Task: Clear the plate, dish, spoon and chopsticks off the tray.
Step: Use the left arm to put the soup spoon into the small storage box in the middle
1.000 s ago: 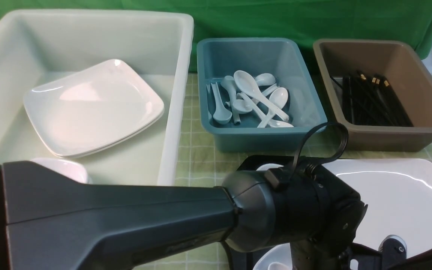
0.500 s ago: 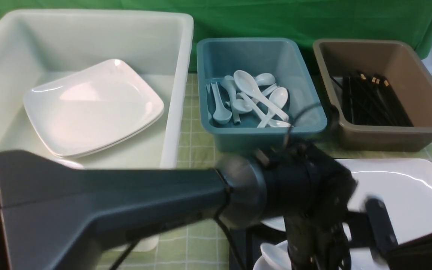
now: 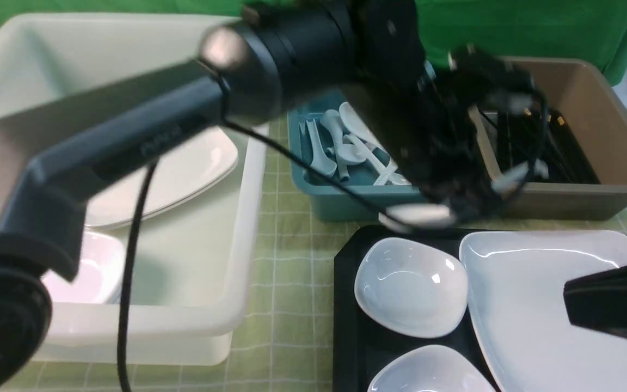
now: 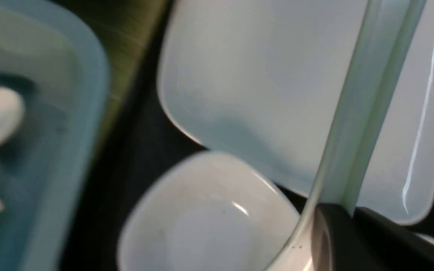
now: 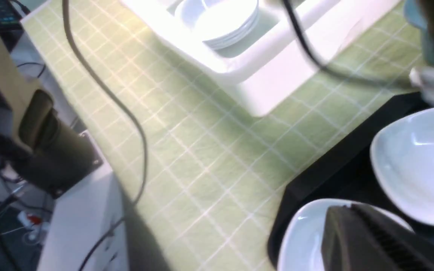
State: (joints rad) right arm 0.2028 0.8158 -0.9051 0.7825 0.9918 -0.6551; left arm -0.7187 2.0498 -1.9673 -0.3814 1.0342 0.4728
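Note:
My left gripper [image 3: 455,204] hangs motion-blurred above the gap between the teal bin and the brown tub, shut on the white spoon [image 3: 417,215]. In the left wrist view the spoon's handle [image 4: 367,94] runs out from the closed left gripper [image 4: 347,210]. The black tray [image 3: 346,305] holds the large white plate [image 3: 542,305] and two small white dishes, one further back [image 3: 409,286] and one near the front [image 3: 428,373]. My right gripper [image 3: 569,291] is shut and empty over the plate. Chopsticks [image 3: 558,147] lie in the brown tub; none show on the tray.
A big white tub [image 3: 248,218] on the left holds stacked plates [image 3: 183,174] and a small dish [image 3: 85,272]. The teal bin [image 3: 346,201] holds several spoons. The brown tub [image 3: 607,130] stands at the back right. A cable [image 3: 128,305] dangles from the left arm.
My left gripper closed on the spoon, then the arm lifted off the tray and swung back toward the bins, uncovering the two small dishes. The right gripper stayed shut.

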